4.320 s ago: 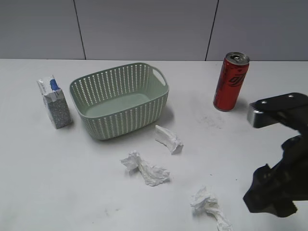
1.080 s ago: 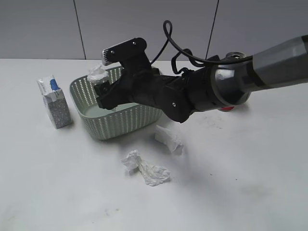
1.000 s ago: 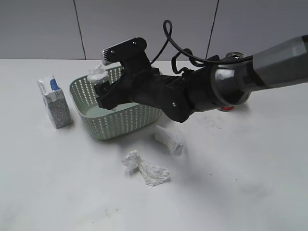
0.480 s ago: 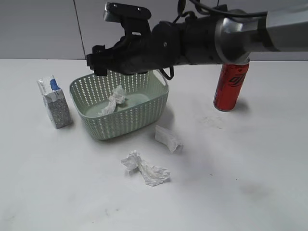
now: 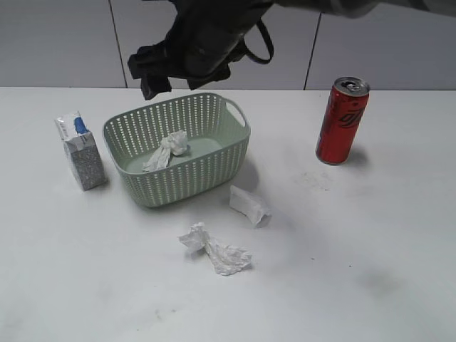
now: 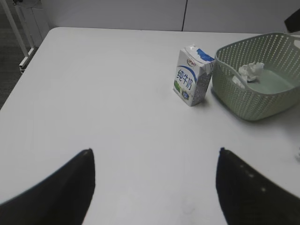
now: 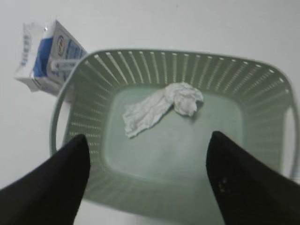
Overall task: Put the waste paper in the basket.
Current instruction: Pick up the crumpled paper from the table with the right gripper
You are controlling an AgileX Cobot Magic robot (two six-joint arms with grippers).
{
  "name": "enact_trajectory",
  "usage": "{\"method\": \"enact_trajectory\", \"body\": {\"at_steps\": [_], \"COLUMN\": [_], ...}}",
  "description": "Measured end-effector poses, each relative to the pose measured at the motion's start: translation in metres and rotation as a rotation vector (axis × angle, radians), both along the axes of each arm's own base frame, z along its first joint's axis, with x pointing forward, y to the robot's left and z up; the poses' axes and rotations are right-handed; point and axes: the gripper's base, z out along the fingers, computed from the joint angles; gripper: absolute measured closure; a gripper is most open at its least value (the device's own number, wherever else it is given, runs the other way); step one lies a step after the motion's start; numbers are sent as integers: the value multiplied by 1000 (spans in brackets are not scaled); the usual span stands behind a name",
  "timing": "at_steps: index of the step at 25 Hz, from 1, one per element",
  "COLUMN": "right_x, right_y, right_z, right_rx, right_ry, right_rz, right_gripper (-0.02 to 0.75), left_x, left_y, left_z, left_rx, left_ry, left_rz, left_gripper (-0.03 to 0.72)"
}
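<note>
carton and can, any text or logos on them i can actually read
Carton, left wrist view: blue Chinese characters down its front, which look like "纯牛奶".
Carton, above the characters: a small round logo, too small to read.
Carton, right wrist view: blue panel with a round logo and lines of print, blurred.
Can, exterior view: dark lettering on red, not legible.
Basket and paper: no text.

Three crumpled paper wads (image 5: 166, 151) (image 5: 250, 206) (image 5: 216, 249), one green basket (image 5: 187, 174), one milk carton (image 5: 81, 150), one red can (image 5: 342, 121).
</note>
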Motion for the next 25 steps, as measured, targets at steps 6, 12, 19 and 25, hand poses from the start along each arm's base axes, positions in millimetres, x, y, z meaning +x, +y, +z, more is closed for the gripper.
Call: {"method": "enact_trajectory", "body": {"at_steps": [6,12,19,25], "right_x": [-8,-20,-50,-82], "right_y": [-13,-24,-46,-76], "right_z": [33,56,88,82], "right_rx": [-205,-280,-242,-304], "right_ry": [82,110,113,158], "right_rz": [66,133,143,163], "right_gripper": [157,157,157,157], "left_x": [0,0,0,0], "left_y": [0,0,0,0], "left_z": [0,0,0,0], "left_rx": [0,0,0,0], "left_ry": [0,0,0,0], "left_rz": [0,0,0,0], "left_gripper": [97,97,97,97]}}
